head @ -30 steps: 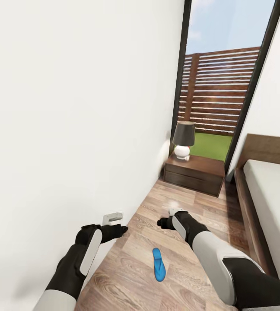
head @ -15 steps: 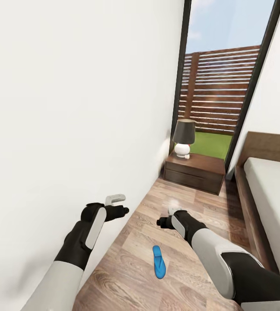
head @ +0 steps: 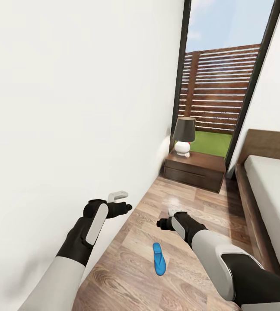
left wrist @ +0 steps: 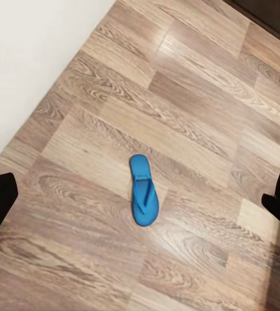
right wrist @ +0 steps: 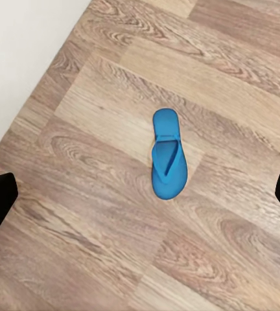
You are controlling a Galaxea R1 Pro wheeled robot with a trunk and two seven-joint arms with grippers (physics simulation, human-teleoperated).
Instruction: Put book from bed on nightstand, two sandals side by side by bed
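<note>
A sandal (head: 159, 264) lies on the floor (head: 192, 276) between my arms; the nightstand (head: 195, 169) stands ahead against the wall (head: 71, 108), the bed (head: 272, 185) to my right

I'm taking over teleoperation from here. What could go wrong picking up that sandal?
The blue sandal lies flat on the wood floor, so fingers may skid off it. The left gripper hovers close to the white wall and might scrape it. The open right gripper sits high above the sandal.

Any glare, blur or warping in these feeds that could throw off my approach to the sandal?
Head view: wide-angle lean on the walls, bright glare patch on the floor before the nightstand; sandal sharp. Both wrist views: even light in the right, pale floor glare and a shadow at lower right in the left; crisp sandal with hardly any shadow, dark jaw tips at the edges.
</note>
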